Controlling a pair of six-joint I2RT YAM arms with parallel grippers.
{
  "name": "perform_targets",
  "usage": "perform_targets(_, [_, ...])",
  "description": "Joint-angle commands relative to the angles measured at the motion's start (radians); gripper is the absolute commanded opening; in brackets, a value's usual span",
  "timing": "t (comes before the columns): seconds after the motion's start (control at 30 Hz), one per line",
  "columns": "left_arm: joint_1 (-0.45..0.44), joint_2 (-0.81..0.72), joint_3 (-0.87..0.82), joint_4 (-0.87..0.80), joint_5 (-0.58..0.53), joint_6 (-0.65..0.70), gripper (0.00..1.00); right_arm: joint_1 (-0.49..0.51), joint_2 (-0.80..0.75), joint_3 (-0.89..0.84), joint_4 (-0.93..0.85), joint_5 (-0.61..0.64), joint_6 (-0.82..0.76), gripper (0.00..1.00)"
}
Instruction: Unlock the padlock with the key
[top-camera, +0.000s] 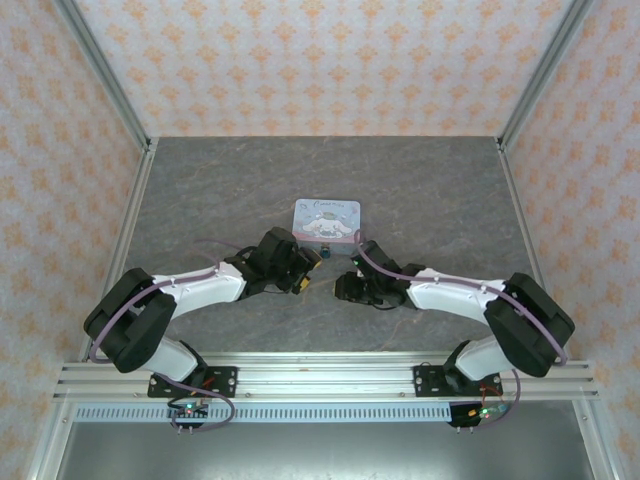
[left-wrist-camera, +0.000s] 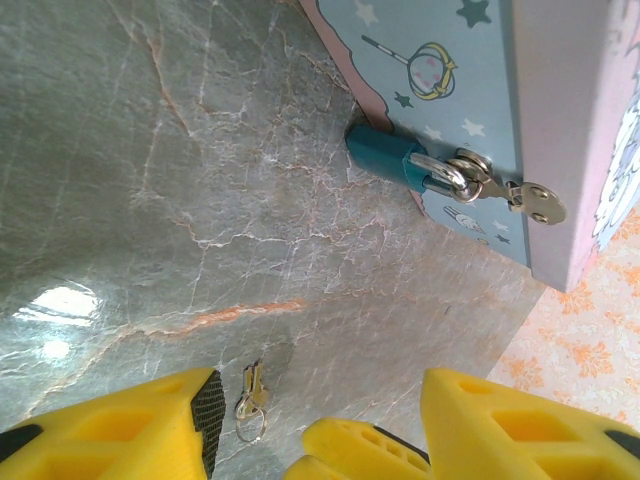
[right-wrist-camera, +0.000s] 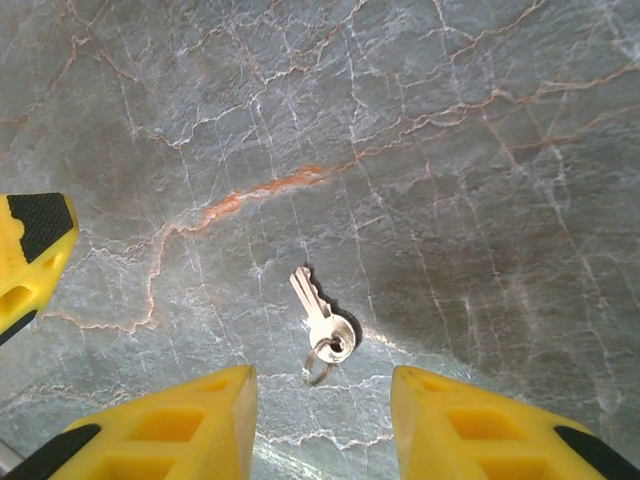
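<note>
Arms in top view both reach inward over the table. The left gripper and right gripper face each other, near, just in front of the pale blue tin. The padlock sits at the tin's near edge, between the two grippers. Can't tell jaw state from up here, and the key is too small to pick out.

Left wrist: left gripper jaws apart, nothing between the pads. Padlock teal body rests on the table against the tin, shackle hooked through the tin's metal hasp. Key lies flat on the table beside the left-hand fingertip, well apart from the padlock.

Right wrist: right gripper jaws apart, empty. Key, with a small ring, lies flat on the table just ahead of the gap, touching neither finger. Another yellow finger with a black pad sits at the left edge.
</note>
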Motion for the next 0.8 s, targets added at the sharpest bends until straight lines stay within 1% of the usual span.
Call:
perform_targets(0.0, [0.001, -0.008, 0.001, -0.008, -0.021, 0.009, 0.56, 0.019, 0.049, 0.029, -0.023, 0.047, -0.002, 0.39])
perform_targets(0.17, [0.009, -0.018, -0.003, -0.014, -0.022, 0.011, 0.56, 0.051, 0.131, 0.069, -0.012, 0.079, -0.003, 0.39])
perform_targets(0.2, [0.01, -0.018, -0.003, -0.014, -0.023, 0.011, 0.56, 0.055, 0.155, 0.08, -0.01, 0.079, -0.005, 0.35])
perform_targets(0.23, [0.012, -0.018, -0.002, -0.014, -0.022, 0.011, 0.56, 0.057, 0.173, 0.088, -0.013, 0.078, -0.012, 0.29])
perform_targets(0.3, [0.014, -0.018, -0.004, -0.017, -0.018, 0.011, 0.56, 0.06, 0.196, 0.098, -0.023, 0.079, -0.021, 0.09])
perform_targets(0.33, [0.014, -0.02, -0.005, -0.018, -0.018, 0.011, 0.56, 0.06, 0.193, 0.094, -0.021, 0.078, -0.02, 0.01])
perform_targets(0.43, [0.018, -0.029, -0.012, -0.019, -0.019, 0.012, 0.56, 0.061, 0.138, 0.085, -0.04, 0.073, -0.026, 0.0])
perform_targets(0.53, [0.022, -0.03, -0.015, -0.019, -0.019, 0.012, 0.56, 0.06, 0.046, 0.076, -0.083, 0.071, -0.031, 0.0])
perform_targets(0.67, [0.026, -0.028, -0.014, -0.02, -0.015, 0.015, 0.56, 0.06, -0.089, 0.07, -0.161, 0.047, -0.036, 0.0])
perform_targets(0.77, [0.026, -0.025, -0.011, -0.021, -0.012, 0.015, 0.56, 0.06, -0.142, 0.072, -0.228, 0.027, -0.057, 0.0])
